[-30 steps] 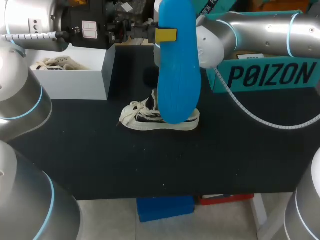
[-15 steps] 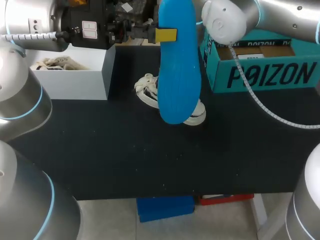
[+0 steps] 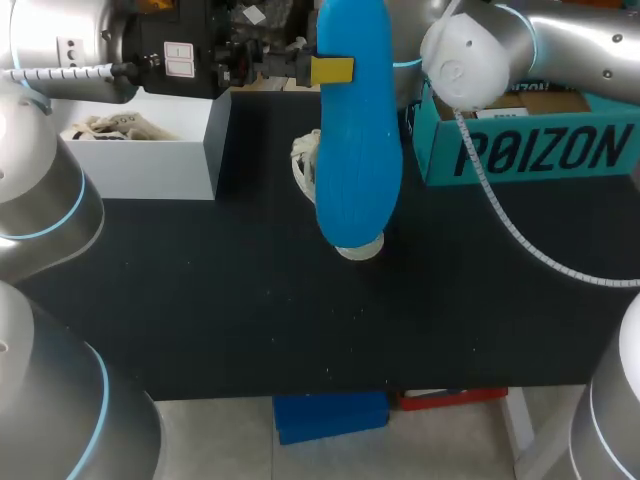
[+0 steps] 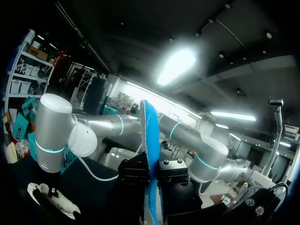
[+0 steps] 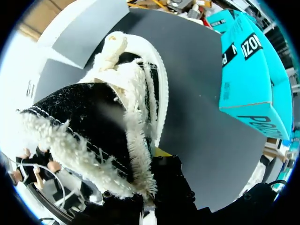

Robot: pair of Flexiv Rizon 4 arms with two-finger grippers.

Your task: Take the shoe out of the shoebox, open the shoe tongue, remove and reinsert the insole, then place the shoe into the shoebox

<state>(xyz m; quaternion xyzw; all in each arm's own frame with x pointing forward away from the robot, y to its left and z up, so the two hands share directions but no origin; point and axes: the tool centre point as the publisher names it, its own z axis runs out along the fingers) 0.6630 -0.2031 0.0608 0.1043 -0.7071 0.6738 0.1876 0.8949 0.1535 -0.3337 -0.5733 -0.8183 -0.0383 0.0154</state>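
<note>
The left claw (image 3: 335, 70) holds blue insole (image 3: 358, 140) upright; right claw (image 5: 148, 187) grips shoe (image 5: 93, 122).

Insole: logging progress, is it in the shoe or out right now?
Out. The blue insole hangs clamped in the left gripper, apart from the shoe, which the right gripper holds.

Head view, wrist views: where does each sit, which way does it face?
Head view: above and behind, looking down on the table; left arm and right arm at its sides.
Left wrist view: on left arm, looking along the left claw and edge-on insole.
Right wrist view: on right arm, looking over the right claw onto the shoe.
All three show the shoe.
</note>
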